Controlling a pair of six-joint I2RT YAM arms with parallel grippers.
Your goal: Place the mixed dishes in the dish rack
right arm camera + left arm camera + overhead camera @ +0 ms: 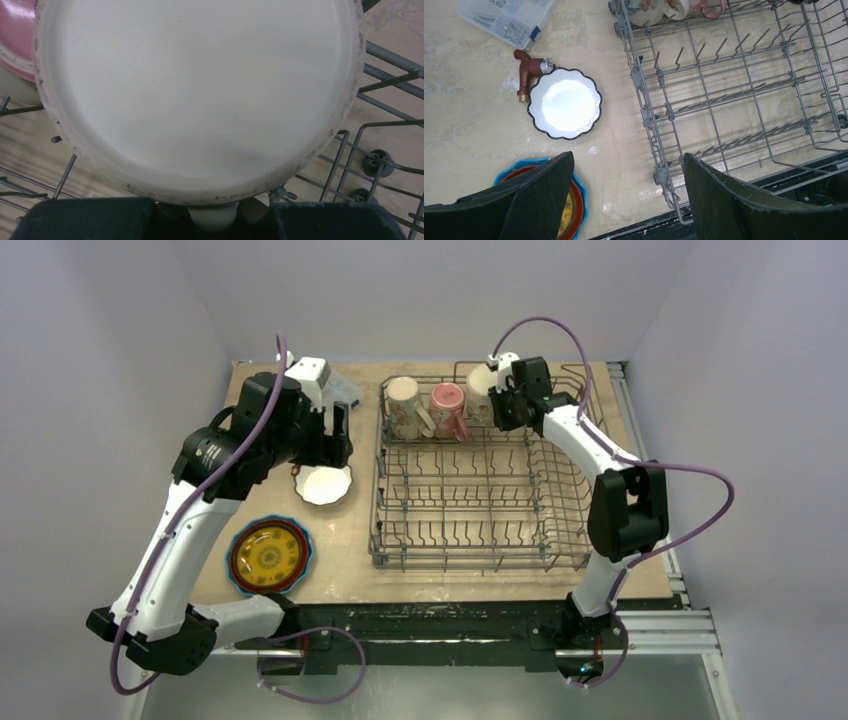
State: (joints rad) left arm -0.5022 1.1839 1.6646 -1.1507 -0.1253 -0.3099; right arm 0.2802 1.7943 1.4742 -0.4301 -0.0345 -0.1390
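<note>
In the dish rack [480,502], along its far edge, stand a cream mug [404,406] and a pink mug [447,410]. To their right, my right gripper [503,402] is shut on the handle [212,216] of a second cream mug [481,392]. That mug's underside [200,90] fills the right wrist view, with the pink mug [14,40] beside it. My left gripper [628,158] hangs open and empty over the table left of the rack [734,75]. The small white scalloped bowl [565,102] lies below it. A stack of plates [268,556], yellow-patterned on top, sits at the front left.
A small red-brown tool [526,70] lies touching the bowl's far-left rim. A clear plastic compartment box [506,17] sits at the table's far left corner. The table's near edge [639,225] runs just in front of the plates. Purple walls close in both sides.
</note>
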